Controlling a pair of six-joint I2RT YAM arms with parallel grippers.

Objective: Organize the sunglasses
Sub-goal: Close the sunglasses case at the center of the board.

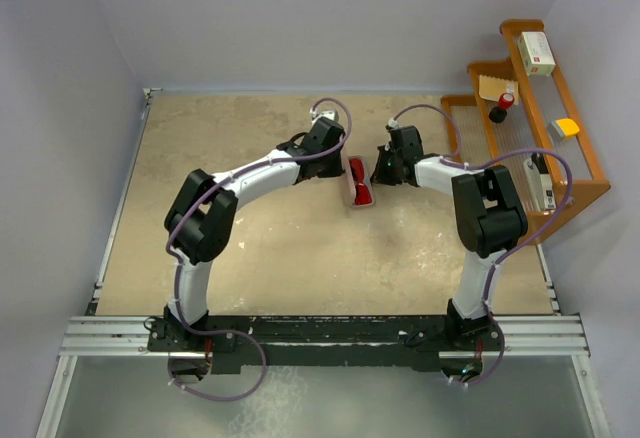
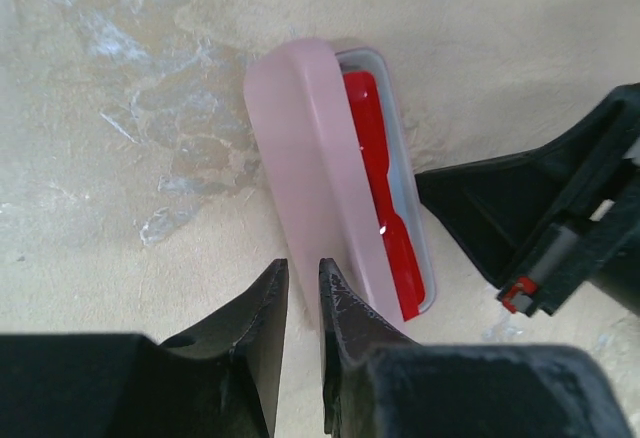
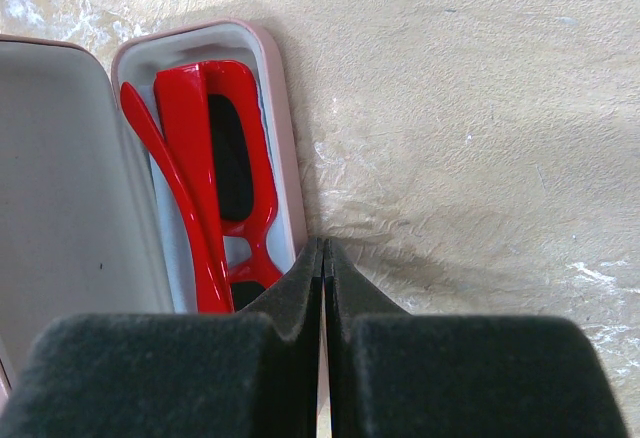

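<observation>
Sunglasses (image 1: 358,173) lie inside the open pink case (image 1: 362,201) mid-table, seen from above. On my left wrist view, the left gripper (image 2: 300,270) has its jaws narrowly apart at the lid (image 2: 300,148). On my right wrist view, the right gripper (image 3: 322,250) is pressed closed just beside the case.

My left arm (image 1: 245,176) and right arm (image 1: 440,170) wear white shells with black joints — lilac cables (image 1: 225,398) loop along each (fingers (image 3: 290,298) matte black, wedge-shaped).

A pink rounded oblong case (image 2: 300,158) lies open on the mottled beige tabletop (image 1: 230,128). An orange wooden rack (image 1: 522,26) holds a white box (image 1: 537,53).
</observation>
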